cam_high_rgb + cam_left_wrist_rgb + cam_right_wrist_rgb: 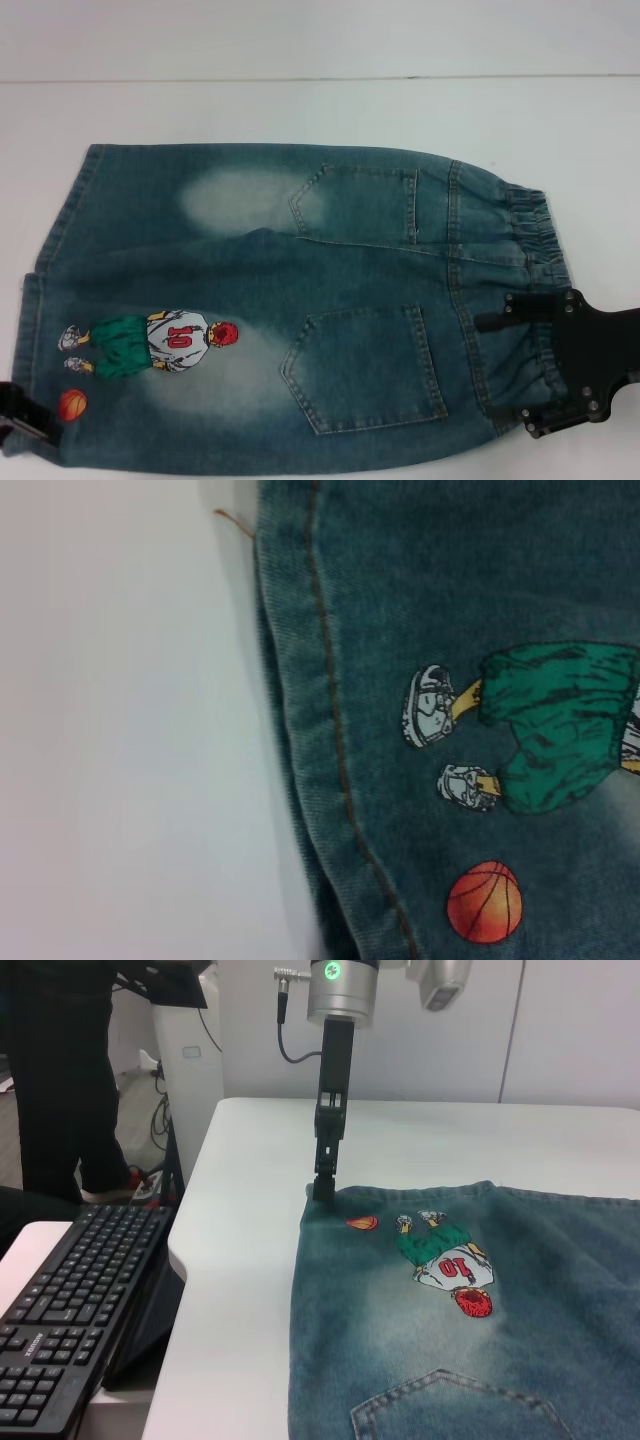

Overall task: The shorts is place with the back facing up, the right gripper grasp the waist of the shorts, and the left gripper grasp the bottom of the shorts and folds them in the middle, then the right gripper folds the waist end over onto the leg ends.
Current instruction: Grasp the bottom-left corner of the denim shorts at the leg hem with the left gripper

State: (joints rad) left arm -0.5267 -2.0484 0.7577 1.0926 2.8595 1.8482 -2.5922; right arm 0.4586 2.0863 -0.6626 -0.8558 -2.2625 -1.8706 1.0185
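At lower left, the left tool [20,413] meets the hem corner of the shorts [300,300], its grip unreadable. The shorts' long axis spans the white table [320,110]. At lower right, the right tool [515,370] straddles the waistband [540,290], jaws spread.

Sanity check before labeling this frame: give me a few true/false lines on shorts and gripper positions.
1. The shorts lie back side up, pockets showing. True.
2. The right gripper is at the leg hems. False: it is at the waist of the shorts.
3. The left gripper is at the hem corner near the embroidered basketball. True.
4. The shorts are already folded in half. False: they lie spread flat.
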